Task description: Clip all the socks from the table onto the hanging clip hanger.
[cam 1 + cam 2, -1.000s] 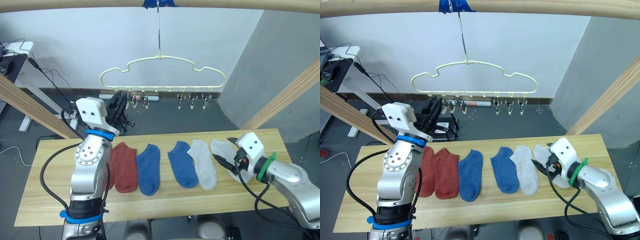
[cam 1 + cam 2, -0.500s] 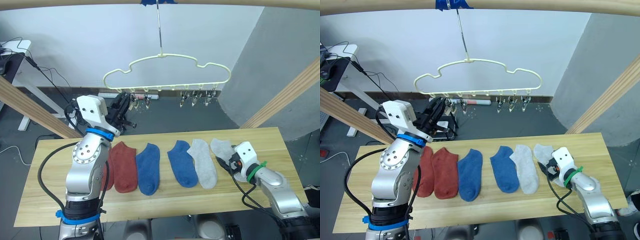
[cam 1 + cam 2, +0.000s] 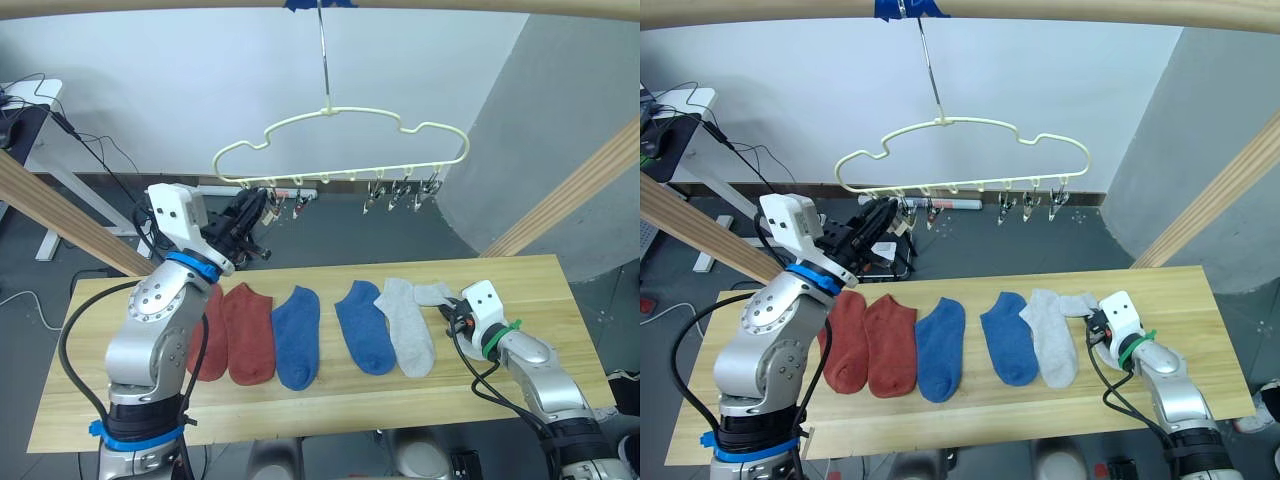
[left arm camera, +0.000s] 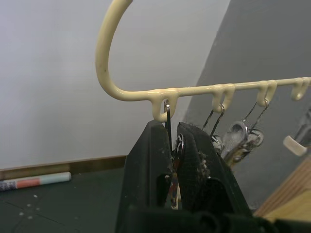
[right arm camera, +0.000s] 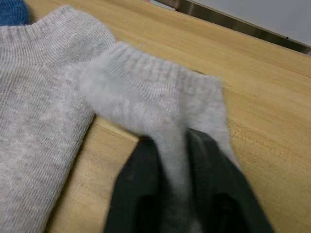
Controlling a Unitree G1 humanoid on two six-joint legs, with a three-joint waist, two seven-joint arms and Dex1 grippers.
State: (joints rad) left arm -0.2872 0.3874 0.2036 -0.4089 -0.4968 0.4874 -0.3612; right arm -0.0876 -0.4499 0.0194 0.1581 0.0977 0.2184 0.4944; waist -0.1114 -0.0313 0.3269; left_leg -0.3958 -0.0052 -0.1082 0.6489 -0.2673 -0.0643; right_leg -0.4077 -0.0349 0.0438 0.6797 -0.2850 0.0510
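Right gripper [image 5: 187, 155], pinched on the grey sock [image 5: 160, 102] at lower right, sits far below the hanger [image 3: 340, 140], whose leftmost clip [image 4: 171, 160] the left gripper [image 4: 172, 160] squeezes.

Round wooden pole frame [image 3: 70, 215] with blue tape [image 3: 318, 6] on top, black cables [image 3: 95, 150] on the floor.

The pale wood table [image 3: 120, 410] carries a row of socks: from the left two rust-red [image 3: 250, 332], two blue [image 3: 297, 336], one light grey [image 3: 408, 325], another grey [image 3: 436, 293] bunched at right.
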